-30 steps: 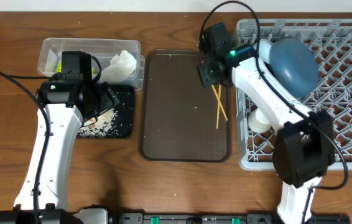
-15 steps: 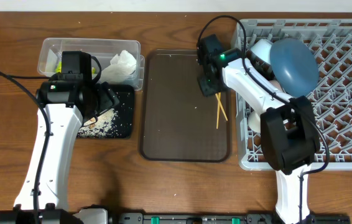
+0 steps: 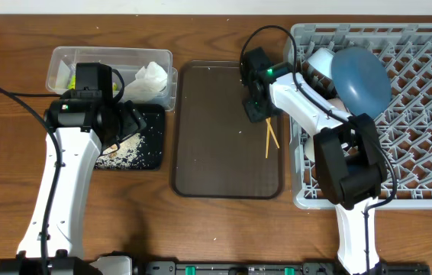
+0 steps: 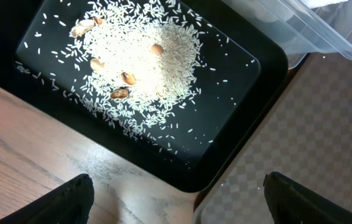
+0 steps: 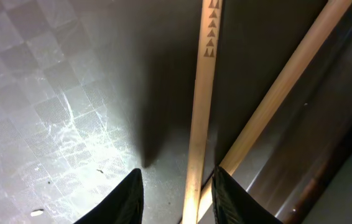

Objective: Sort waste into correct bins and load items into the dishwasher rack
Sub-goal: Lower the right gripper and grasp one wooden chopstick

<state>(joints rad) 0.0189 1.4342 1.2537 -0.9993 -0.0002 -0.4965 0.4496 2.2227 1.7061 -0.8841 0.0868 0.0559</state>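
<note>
Two wooden chopsticks (image 3: 268, 134) lie crossed on the right side of the brown serving tray (image 3: 216, 160). My right gripper (image 3: 256, 107) is down over their upper ends. In the right wrist view its black fingers (image 5: 132, 198) straddle the patterned chopstick (image 5: 203, 93), with a gap on the left; the second chopstick (image 5: 288, 81) runs under the right finger. My left gripper (image 3: 124, 121) hangs open over the black tray (image 3: 153, 159) of rice crumbs (image 4: 145, 56). The clear tub (image 3: 109, 55) holds the napkin (image 3: 151, 79) and wrapper (image 3: 66, 76). In the rack (image 3: 430, 130) rest a dark blue plate-bowl (image 3: 361, 76) and a white cup (image 3: 319, 149).
The rack's near-left wall stands just right of the chopsticks. The brown tray's raised rim (image 5: 325, 168) runs close beside my right gripper (image 5: 179, 194). A few nuts lie among the rice. The black tray sits below my left gripper's (image 4: 179, 199) fingers, next to the brown tray (image 4: 300, 143).
My right gripper has come down closer over the chopsticks' upper ends and its jaws have narrowed. The left arm has not moved.
</note>
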